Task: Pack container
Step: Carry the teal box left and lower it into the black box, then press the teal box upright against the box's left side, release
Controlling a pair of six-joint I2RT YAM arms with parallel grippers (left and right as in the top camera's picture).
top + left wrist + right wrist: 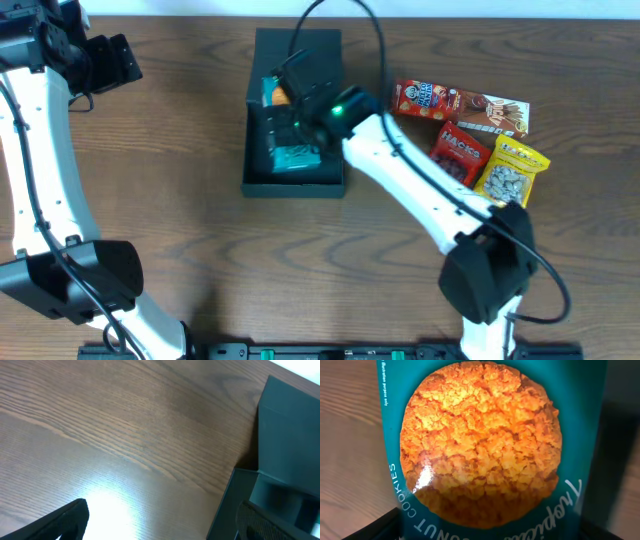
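1. The right gripper is hanging over the open container, above its far half. Dark finger parts are showing at both lower corners of the wrist view, set wide, but I cannot tell whether they are pinching anything.
2. A teal cookie packet is filling that wrist view, its edges running close to the dark finger parts on either side.
3. The same teal packet is reaching over the container, toward its near wall.
4. The container is sitting near the middle of the table, with its lid flap lying open beyond the far edge.
5. The right arm is crossing the container's right wall, covering that rim.
6. Right of the container, a red box, a red packet and a yellow packet are crowding together, well apart from its wall.
7. The left gripper is waiting far to the container's left, its fingers spread wide with only bare wood between them.
8. Open tabletop is stretching from the container's left wall toward that gripper.
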